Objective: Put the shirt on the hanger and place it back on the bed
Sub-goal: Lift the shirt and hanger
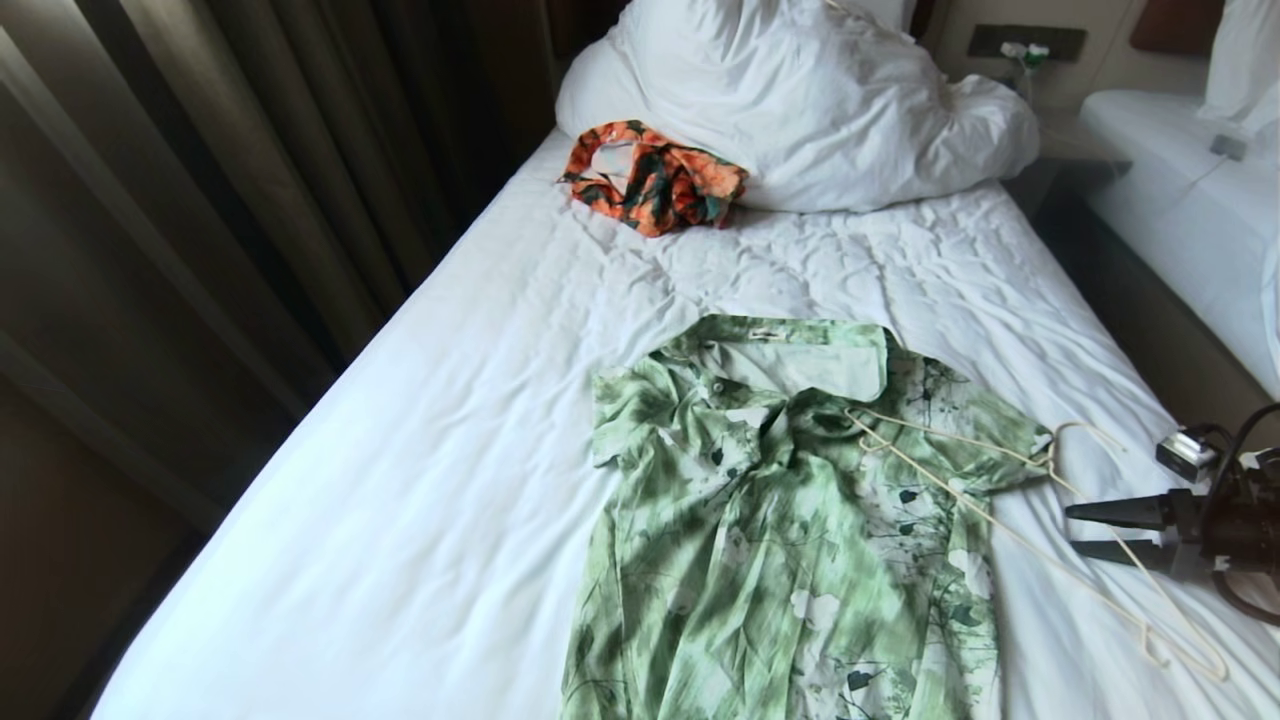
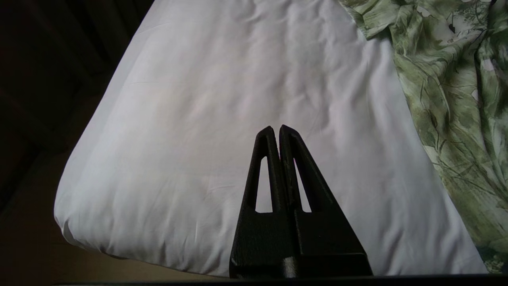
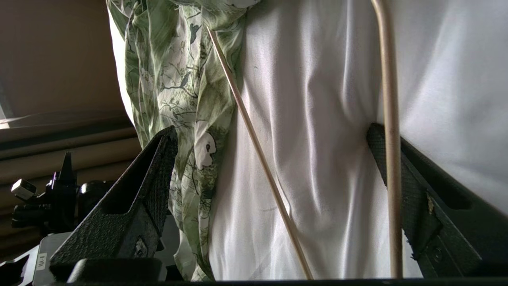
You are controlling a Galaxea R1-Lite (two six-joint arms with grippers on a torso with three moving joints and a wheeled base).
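- Shirt point(image 1: 790, 520) lies flat on the bed point(image 1: 420, 480), collar toward the pillow point(image 1: 800, 100), front side up and partly open at the neck.
- Hanger point(image 1: 1010, 505) rests half on the shirt's shoulder and half on the sheet beside it; it is not yet inside the shirt.
- Step in hand, as I judge: reaching for the hanger. The right gripper point(image 1: 1072, 530) is low at the bed's side with its jaws wide and nothing in them; in the right wrist view two wires of the hanger pass between the fingers point(image 3: 135, 198).
- Next move probably needs the jaws to close on one thin wire only, without catching the cloth below it.
- Left gripper point(image 2: 276, 131) is parked over the bare sheet, jaws pressed together, holding nothing.
- Hanger is a thin cream wire, stiff and smooth, so it may slip or turn in the grip.
- Shirt is a soft, light fabric, green with white flowers, and it wrinkles easily.
- Sheet is white and creased; an orange garment point(image 1: 655, 178) lies crumpled near the pillow.
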